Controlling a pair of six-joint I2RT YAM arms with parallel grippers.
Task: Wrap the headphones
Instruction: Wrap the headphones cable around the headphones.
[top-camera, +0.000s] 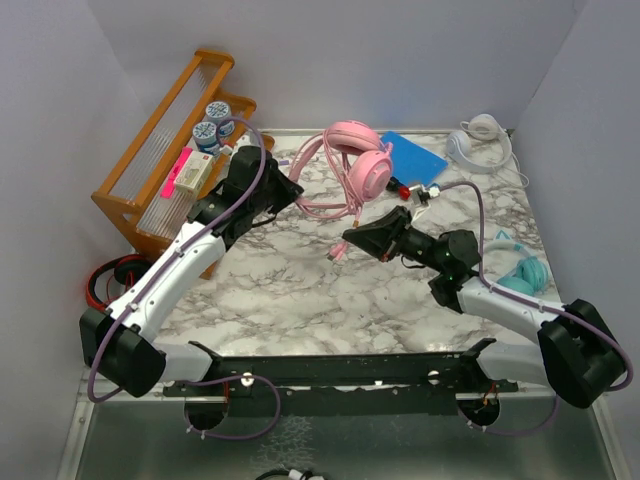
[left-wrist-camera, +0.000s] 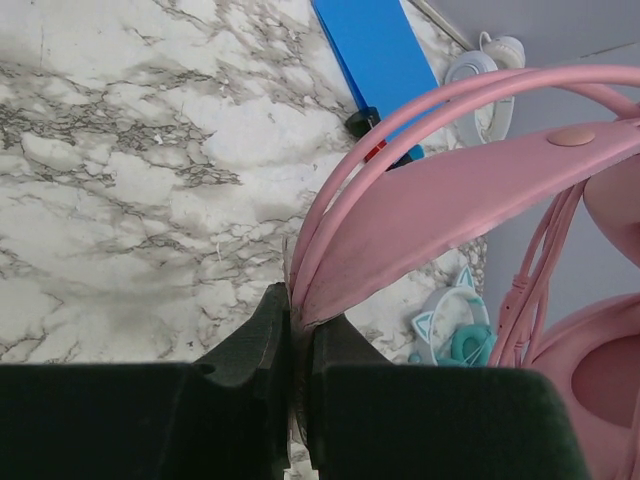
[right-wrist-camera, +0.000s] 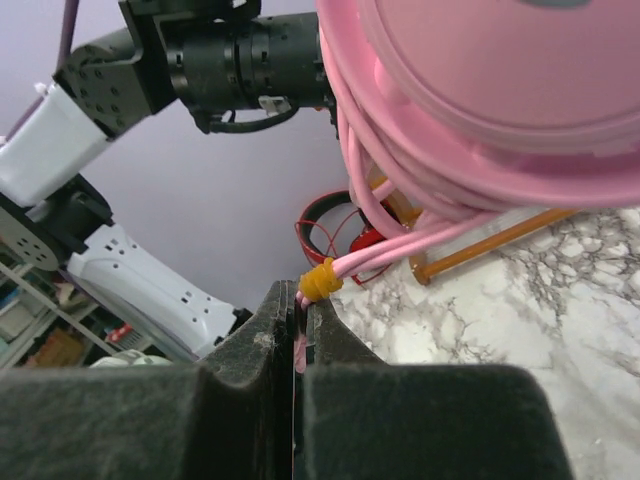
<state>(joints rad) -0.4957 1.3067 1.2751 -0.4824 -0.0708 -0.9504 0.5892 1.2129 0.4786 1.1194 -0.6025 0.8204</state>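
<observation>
At the middle of the worktop's (top-camera: 330, 300) far edge are the pink headphones (top-camera: 358, 160), left gripper (left-wrist-camera: 298, 310) clamped on the headband (left-wrist-camera: 440, 200), right gripper (right-wrist-camera: 302, 315) clamped on the cable (right-wrist-camera: 400, 235); white pair (top-camera: 478, 135) far-right corner, teal pair (top-camera: 524, 272) right edge.

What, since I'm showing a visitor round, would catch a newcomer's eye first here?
The pink headphones, held at mid-table between both arms: the left gripper is shut on their headband, the right gripper on the coiled pink cable beside its orange tie. Then the orange wooden rack at the far left and the teal cat-ear headphones at the right.
</observation>
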